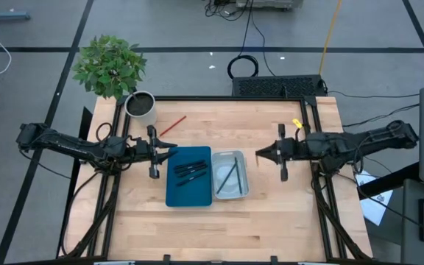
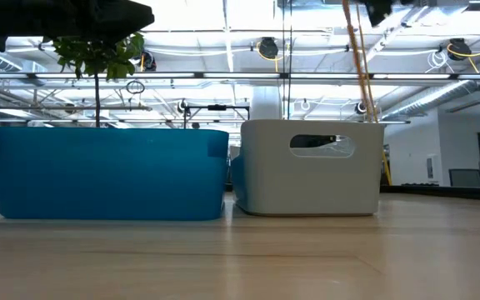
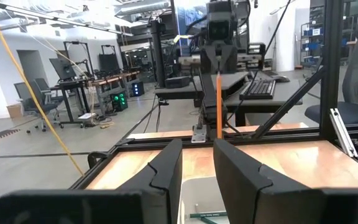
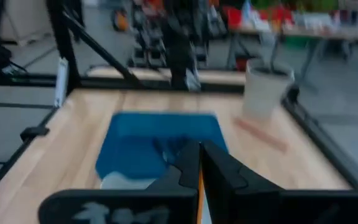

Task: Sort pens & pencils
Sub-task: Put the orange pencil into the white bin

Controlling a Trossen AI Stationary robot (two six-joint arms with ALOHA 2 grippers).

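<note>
My right gripper [image 1: 258,154] hovers just right of the white tray [image 1: 243,193], shut on an orange pencil [image 3: 219,106] that hangs over the bare wood there. My left gripper [image 1: 171,154] hovers open and empty at the blue tray's [image 1: 174,193] left rim, its fingers pointing toward the right arm. Several black pens [image 1: 189,171] lie in the blue tray. Dark pencils [image 1: 230,175] lie in the white tray. One red pencil [image 1: 173,126] lies flat on the table near the white pot. My right gripper pinches the orange pencil between its two fingers near the pencil's upper end [image 3: 219,76]. The fingers reach in level from the table's right side and lie across the pencil. The pencil is lifted clear and hangs nearly upright, its lower end [image 2: 374,112] at the white tray's rim height.
A white pot [image 1: 140,107] with a leafy plant [image 1: 109,65] stands at the table's far left corner. The two trays sit side by side mid-table. Bare wood lies along the near edge [image 1: 219,235] and at the right of the white tray.
</note>
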